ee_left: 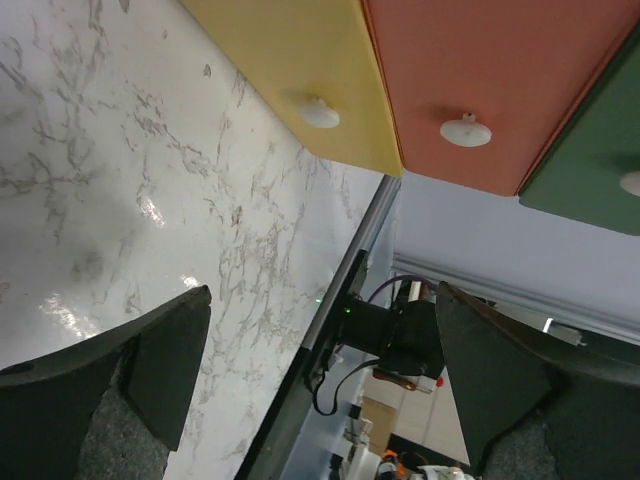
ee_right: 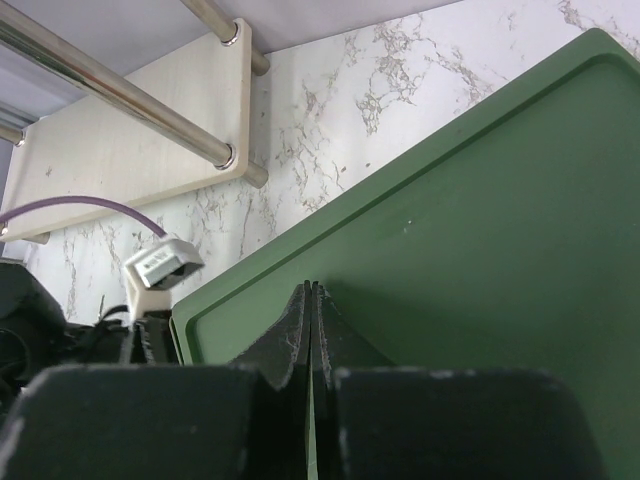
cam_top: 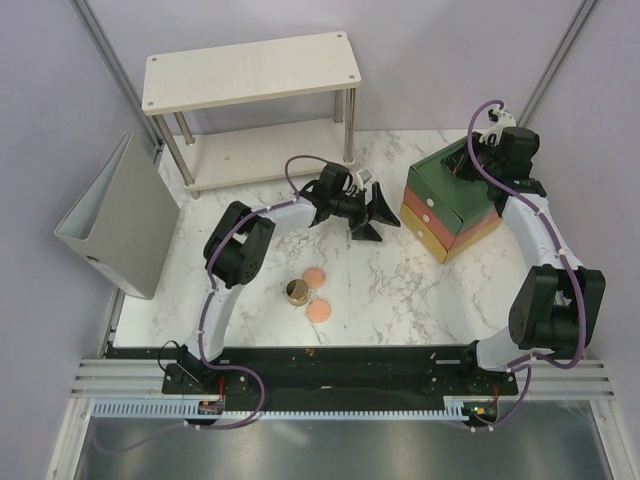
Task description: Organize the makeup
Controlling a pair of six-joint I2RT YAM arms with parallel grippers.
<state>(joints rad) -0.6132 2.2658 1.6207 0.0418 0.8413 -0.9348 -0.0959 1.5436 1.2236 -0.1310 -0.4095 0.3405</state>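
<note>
While left hand (ee_left: 322, 292) gapes empty, right hand (ee_right: 312, 292) closed, discs (cam_top: 321, 312) seen only overhead.

The marble table (cam_top: 390, 290) carries a drawer box (cam_top: 450, 205). Left of the box and farther back stands a wooden shelf (cam_top: 250, 70) — left and nearer lie a jar (cam_top: 297, 292) and two pink discs (cam_top: 315, 277) (cam_top: 320, 312).
</note>
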